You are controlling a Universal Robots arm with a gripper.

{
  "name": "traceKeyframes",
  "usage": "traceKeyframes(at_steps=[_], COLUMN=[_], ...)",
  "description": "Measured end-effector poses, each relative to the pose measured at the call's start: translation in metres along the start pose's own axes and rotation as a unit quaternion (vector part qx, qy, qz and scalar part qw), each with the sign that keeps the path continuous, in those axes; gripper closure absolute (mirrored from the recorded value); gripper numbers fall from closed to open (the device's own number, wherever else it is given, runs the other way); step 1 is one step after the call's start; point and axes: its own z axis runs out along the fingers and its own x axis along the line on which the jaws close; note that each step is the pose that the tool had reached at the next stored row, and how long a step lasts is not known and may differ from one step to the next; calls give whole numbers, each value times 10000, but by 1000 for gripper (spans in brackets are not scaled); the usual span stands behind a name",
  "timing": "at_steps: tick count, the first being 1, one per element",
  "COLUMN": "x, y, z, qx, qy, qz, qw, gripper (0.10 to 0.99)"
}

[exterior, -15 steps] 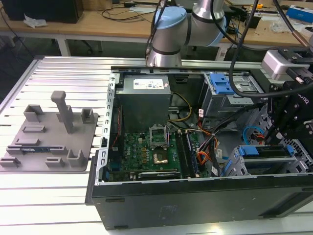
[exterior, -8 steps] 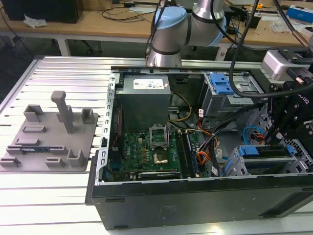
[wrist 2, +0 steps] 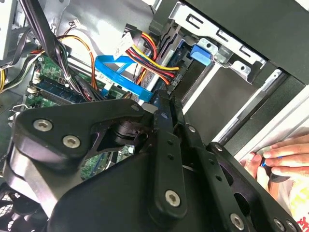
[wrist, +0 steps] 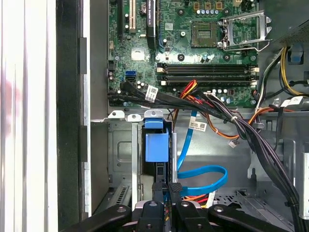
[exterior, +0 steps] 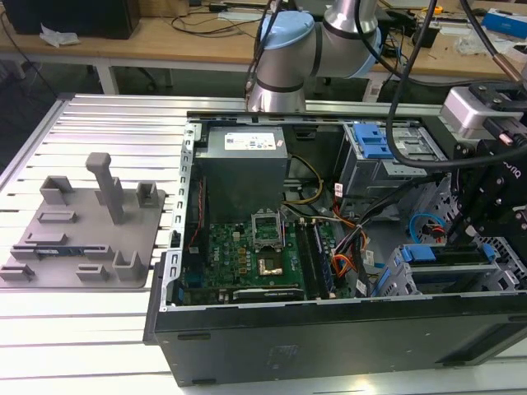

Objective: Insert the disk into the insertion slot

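The disk [wrist: 157, 145] stands edge-on in the first wrist view, with its bright blue carrier end toward the motherboard and its dark body behind. It sits between the walls of the insertion slot [wrist: 120, 154], a grey sheet-metal cage. My gripper [wrist: 166, 187] is at the disk's near end, fingers close together on it. In the second wrist view the black fingers [wrist 2: 166, 125] converge at the gripper tip [wrist 2: 163, 99] against blue plastic. In the exterior view the gripper [exterior: 464, 234] hangs over the disk [exterior: 428, 252] in the cage [exterior: 486, 278] at the case's right.
A blue cable [wrist: 203, 176] and a bundle of black wires [wrist: 251, 135] run beside the cage. The motherboard [exterior: 263, 255] lies inside the case. A second bay with a blue latch [exterior: 375, 140] stands further back. A hand [wrist 2: 280, 154] rests at the case edge. A grey fixture plate [exterior: 82, 230] lies on the table.
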Motion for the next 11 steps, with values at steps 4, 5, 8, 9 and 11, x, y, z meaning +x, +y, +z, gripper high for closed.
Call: traceKeyframes(at_steps=[4, 5, 8, 9, 11], x=[1, 0, -1, -1, -1], y=[-14, -14, -16, -16, -16], z=[7, 11, 28, 33, 43], qx=[0, 0, 0, 0, 0], qy=[1, 1, 0, 0, 1], qz=[1, 0, 0, 0, 0], qw=[10000, 10000, 10000, 10000, 10000], gripper=[925, 925, 925, 925, 925])
